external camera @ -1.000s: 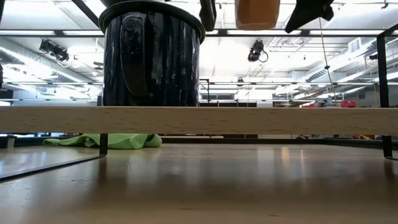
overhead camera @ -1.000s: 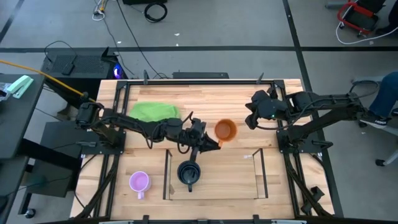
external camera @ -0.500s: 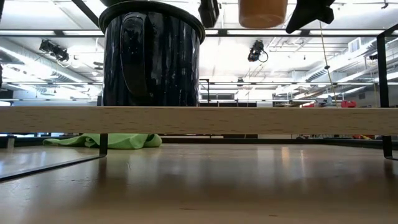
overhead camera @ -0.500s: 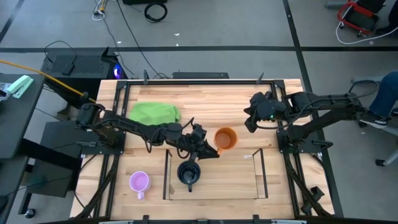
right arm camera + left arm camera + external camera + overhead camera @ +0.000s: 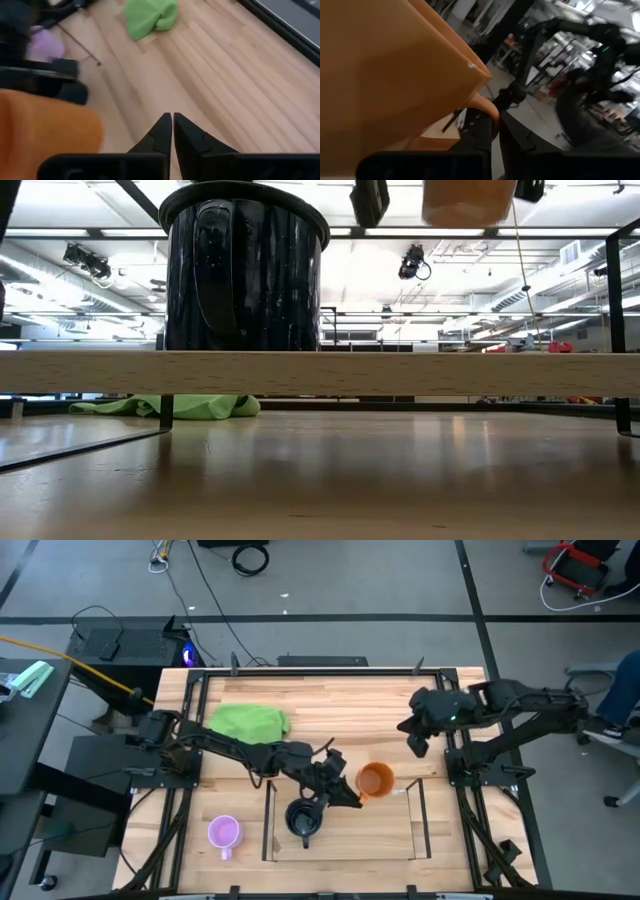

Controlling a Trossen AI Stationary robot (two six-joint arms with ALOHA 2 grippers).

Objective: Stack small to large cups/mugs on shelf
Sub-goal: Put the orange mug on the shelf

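The orange mug (image 5: 375, 780) hangs in the air over the far edge of the shelf (image 5: 365, 837), with my left gripper (image 5: 347, 792) shut on it. In the low view only its base (image 5: 468, 200) shows, high above the shelf's wooden floor (image 5: 400, 372). The black mug (image 5: 303, 818) stands upright on the shelf's left end. The light purple mug (image 5: 223, 833) stands on the table left of the shelf. My right gripper (image 5: 415, 740) is shut on nothing, raised over the table's right side. My left gripper pinches the orange mug's handle (image 5: 487, 106) between its two fingers. The fingers come at it level from the table's left. The mug is lifted clear of the shelf, its mouth up, its body on the side away from the arm.
A crumpled green cloth (image 5: 248, 721) lies on the table at the far left. The shelf's open black side frames (image 5: 419, 820) stand upright at both its ends. Bare shelf floor lies to the right of the black mug.
My left gripper has carried the orange mug toward the table's right and near edges, to above the shelf's far edge, still lifted clear. My right gripper has risen and moved a little toward the near edge.
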